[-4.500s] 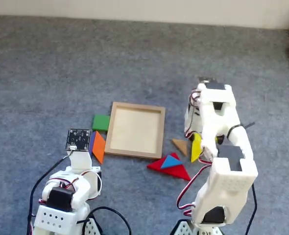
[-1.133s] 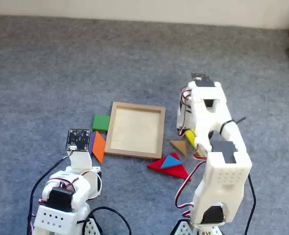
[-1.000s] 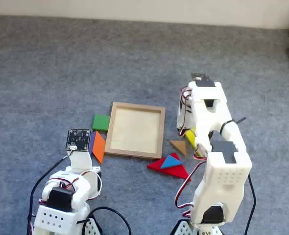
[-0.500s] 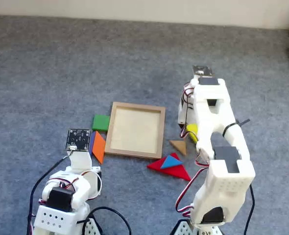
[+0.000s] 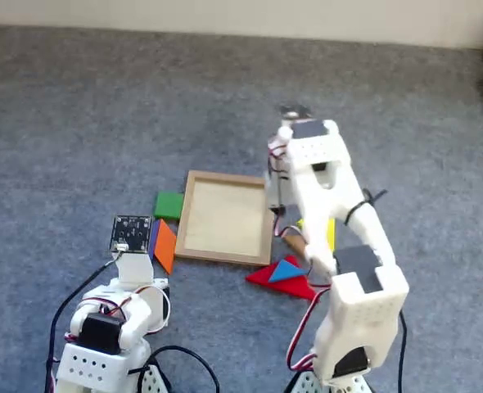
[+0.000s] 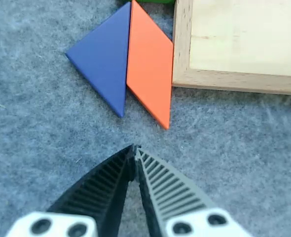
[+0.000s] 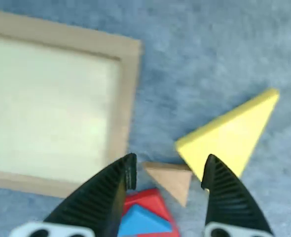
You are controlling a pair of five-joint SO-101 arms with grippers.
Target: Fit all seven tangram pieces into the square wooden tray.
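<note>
The square wooden tray [image 5: 225, 178] lies on the grey carpet with nothing in it. Left of it are a green square [image 5: 169, 204], an orange parallelogram [image 5: 166, 244] and a dark blue triangle [image 6: 103, 57]. My left gripper [image 6: 135, 149] is shut just short of the orange parallelogram [image 6: 149, 61], holding nothing. By the tray's right rim [image 7: 128, 98] my right gripper [image 7: 170, 170] hangs open above the small tan triangle [image 7: 171, 180]. The yellow triangle [image 7: 229, 136] lies flat beside it. A red triangle [image 5: 281, 284] with a small blue triangle [image 5: 287, 268] on it lies nearer the arm's base.
The right arm [image 5: 319, 164] stretches over the carpet just right of the tray and covers part of the yellow triangle [image 5: 330, 233]. The left arm's body [image 5: 115, 319] sits at the near left. Open carpet lies beyond the tray.
The right arm has swung left, from over the yellow triangle to the tray's right edge. The yellow piece still lies partly covered. The left arm has not moved.
</note>
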